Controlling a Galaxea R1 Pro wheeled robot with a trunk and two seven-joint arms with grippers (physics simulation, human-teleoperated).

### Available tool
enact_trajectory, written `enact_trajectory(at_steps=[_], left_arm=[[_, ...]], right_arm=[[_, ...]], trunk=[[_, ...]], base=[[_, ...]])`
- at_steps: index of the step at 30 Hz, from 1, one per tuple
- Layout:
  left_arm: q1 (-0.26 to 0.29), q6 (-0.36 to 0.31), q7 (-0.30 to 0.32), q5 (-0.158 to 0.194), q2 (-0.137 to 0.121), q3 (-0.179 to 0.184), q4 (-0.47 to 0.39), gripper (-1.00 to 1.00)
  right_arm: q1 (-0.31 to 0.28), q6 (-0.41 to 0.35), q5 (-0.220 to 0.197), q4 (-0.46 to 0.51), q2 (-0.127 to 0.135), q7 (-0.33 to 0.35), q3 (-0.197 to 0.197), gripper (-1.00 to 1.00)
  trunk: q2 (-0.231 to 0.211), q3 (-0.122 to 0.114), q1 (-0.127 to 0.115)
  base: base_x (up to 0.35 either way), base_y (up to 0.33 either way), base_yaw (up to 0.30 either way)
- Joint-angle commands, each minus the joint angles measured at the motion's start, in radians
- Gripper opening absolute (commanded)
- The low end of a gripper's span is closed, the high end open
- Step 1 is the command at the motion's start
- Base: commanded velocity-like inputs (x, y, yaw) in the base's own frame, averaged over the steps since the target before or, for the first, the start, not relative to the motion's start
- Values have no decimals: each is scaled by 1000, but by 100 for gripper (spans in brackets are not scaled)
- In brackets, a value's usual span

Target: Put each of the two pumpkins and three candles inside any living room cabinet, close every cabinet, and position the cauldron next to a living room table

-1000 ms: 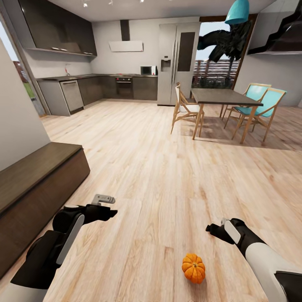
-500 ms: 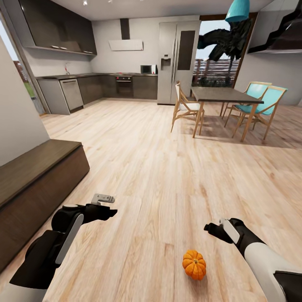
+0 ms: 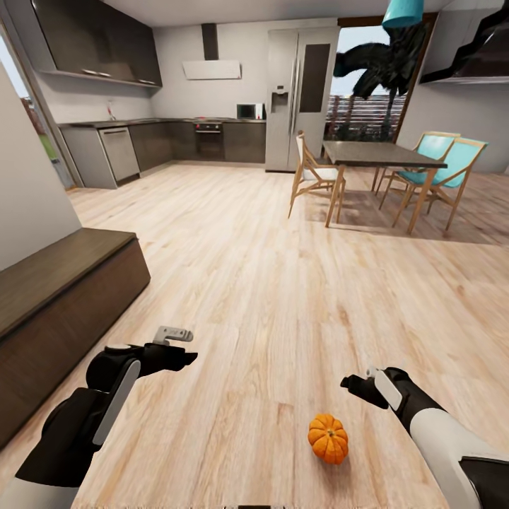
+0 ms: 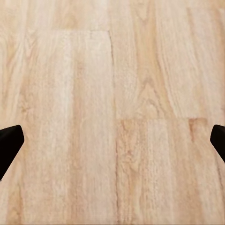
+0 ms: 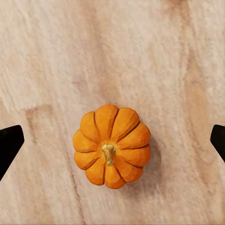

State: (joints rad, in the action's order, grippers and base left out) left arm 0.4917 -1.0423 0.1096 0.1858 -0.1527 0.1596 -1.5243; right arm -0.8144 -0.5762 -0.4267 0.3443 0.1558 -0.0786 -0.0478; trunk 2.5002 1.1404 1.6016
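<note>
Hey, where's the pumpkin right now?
In the head view, the pumpkin sits on the wooden floor, low and right of centre, near the right pincer and untouched.

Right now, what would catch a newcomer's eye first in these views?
The small ribbed bright-orange pumpkin lies on the pale wooden plank floor, near the right gripper; in the right wrist view it sits between the open fingers. The long, low dark-brown wooden cabinet stands at the left, shut. Farther off stands a dark dining table with turquoise chairs.
</note>
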Motion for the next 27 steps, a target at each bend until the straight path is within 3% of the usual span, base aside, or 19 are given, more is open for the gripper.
enact_trajectory(at_steps=[1,13,27], left_arm=[[1,-4,1,1,-1,1,-2,100],[1,-5,6,3,-2,-1,-61,100],[1,-5,7,3,-2,1,-68,100]], right_arm=[[0,-3,-10,2,-1,-8,-3,100],[0,8,-11,2,-3,-7,1,100],[-1,9,-8,1,-28,-7,7,100]], trunk=[[1,5,0],[3,51,6],[7,105,12]], base=[[0,0,0],[0,0,0],[0,0,0]])
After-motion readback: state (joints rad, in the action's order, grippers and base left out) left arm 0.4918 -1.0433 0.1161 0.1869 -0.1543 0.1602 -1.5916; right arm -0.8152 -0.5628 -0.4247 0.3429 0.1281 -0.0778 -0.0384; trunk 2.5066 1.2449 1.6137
